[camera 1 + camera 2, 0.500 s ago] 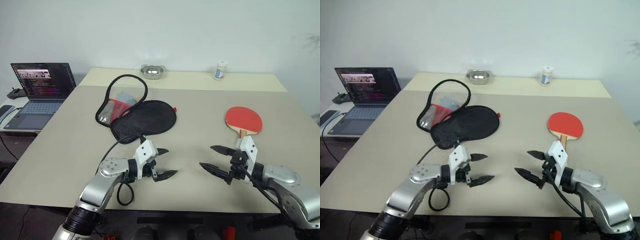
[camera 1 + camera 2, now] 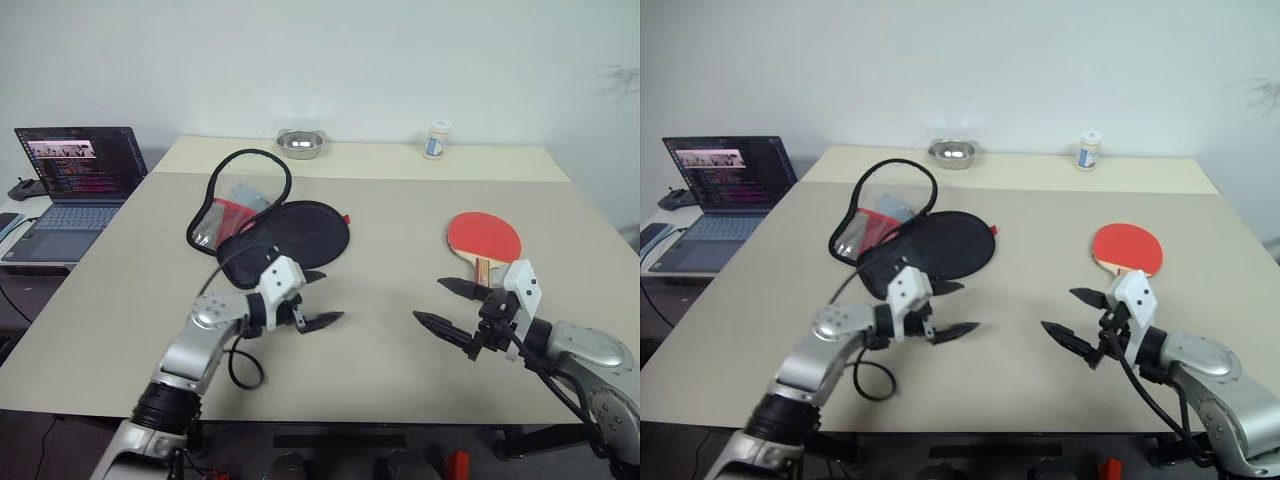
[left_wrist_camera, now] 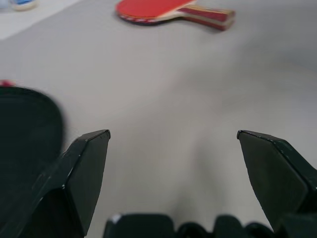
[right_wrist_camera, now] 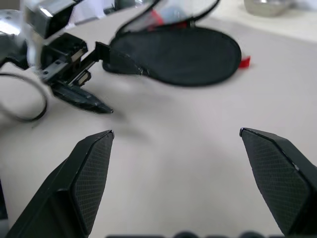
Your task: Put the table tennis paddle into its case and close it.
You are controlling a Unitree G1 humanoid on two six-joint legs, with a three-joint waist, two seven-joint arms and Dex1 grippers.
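The table tennis paddle (image 2: 485, 238) lies flat on the table at the right, red blade away from me, wooden handle toward me. Its case (image 2: 285, 236) lies unzipped at the left centre, a black face on top, with a red and clear lining (image 2: 222, 212) showing under the raised zip edge. My left gripper (image 2: 321, 298) hovers open just in front of the case's near end. My right gripper (image 2: 445, 306) is open too, a little nearer than the paddle's handle (image 2: 484, 268) and slightly to its left. The left wrist view shows the paddle (image 3: 171, 10) far ahead.
An open laptop (image 2: 70, 180) sits on a side table at the left. A metal bowl (image 2: 300, 143) and a small white jar (image 2: 434, 140) stand at the far edge of the table (image 2: 380, 360). A black cable (image 2: 238, 368) loops under my left arm.
My left gripper has moved forward to the case's near end. My right gripper has shifted to the right, nearer the paddle's handle. The camera has tilted slightly.
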